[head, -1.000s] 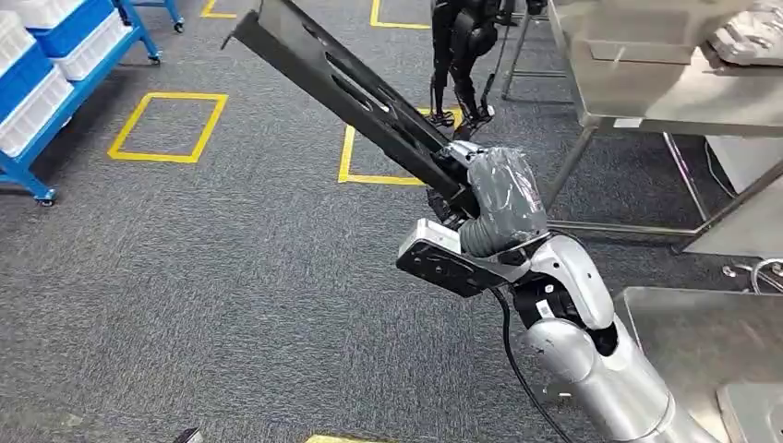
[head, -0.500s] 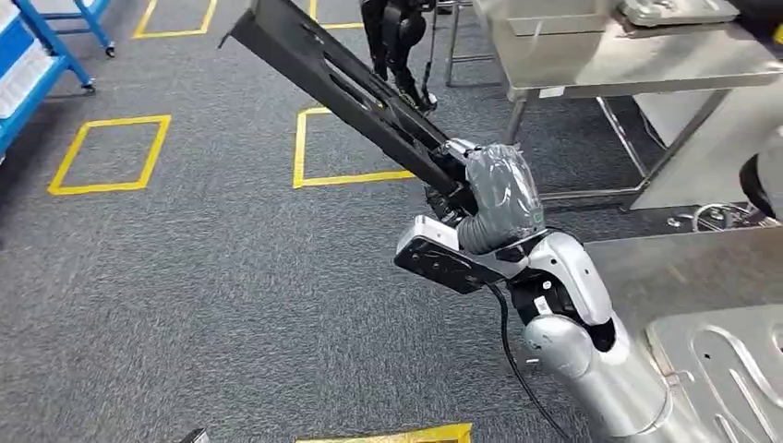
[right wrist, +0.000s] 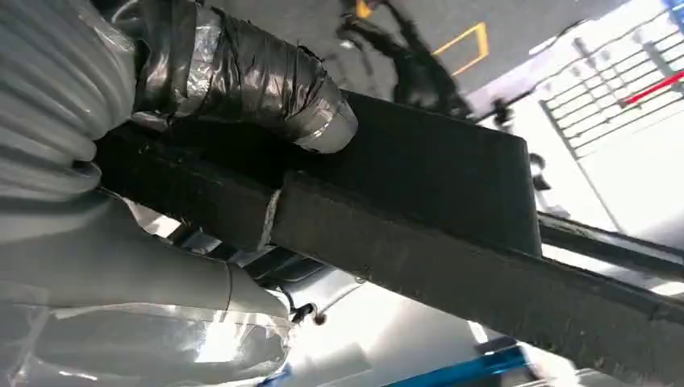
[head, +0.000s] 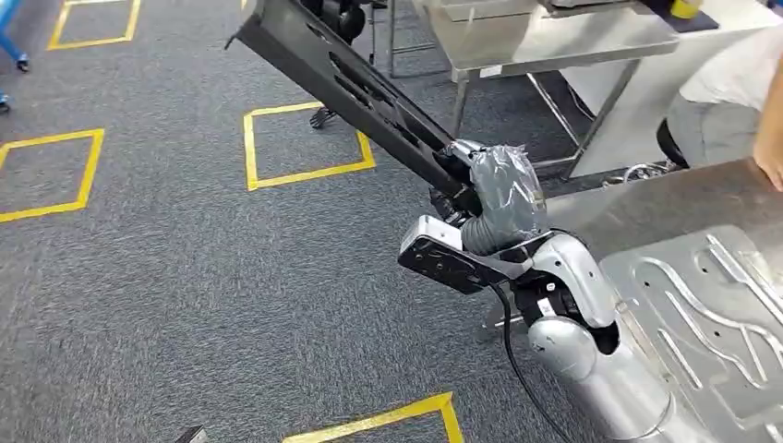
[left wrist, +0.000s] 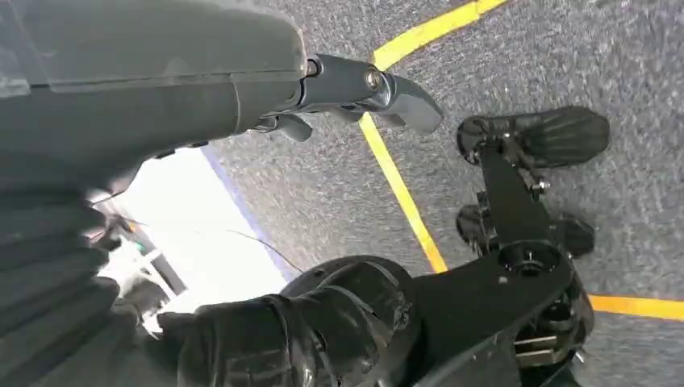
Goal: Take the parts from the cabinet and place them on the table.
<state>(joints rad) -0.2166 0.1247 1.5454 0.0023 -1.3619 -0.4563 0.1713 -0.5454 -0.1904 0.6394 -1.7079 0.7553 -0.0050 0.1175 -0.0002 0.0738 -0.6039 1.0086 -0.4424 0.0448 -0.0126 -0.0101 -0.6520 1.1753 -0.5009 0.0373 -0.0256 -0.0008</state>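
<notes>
The robot's right hand [head: 499,189], wrapped in grey film, grips one end of a long black part [head: 342,83] and holds it in the air over grey carpet [head: 185,277]. The part runs from the hand up and away to the robot's left, tilted, its far end well clear of the floor; slots show along its side. In the right wrist view the wrapped thumb [right wrist: 242,72] lies across the top of the part [right wrist: 419,193], with the bar passing under it and out beyond the hand.

Just beside the right hand, on the robot's right, lies a steel table [head: 683,203] bearing a pressed metal panel [head: 711,314]; the part is not over it and touches neither. A second steel table [head: 554,41] stands farther off, beyond the hand. A person's arm [head: 768,129] reaches in at the near table's far edge, well apart from the hand. Yellow tape squares [head: 305,143] mark the carpet below the part.

The left hand [left wrist: 347,89] hangs over the carpet [left wrist: 524,64] near a yellow line [left wrist: 403,193], its thumb and fingers apart and nothing between them.
</notes>
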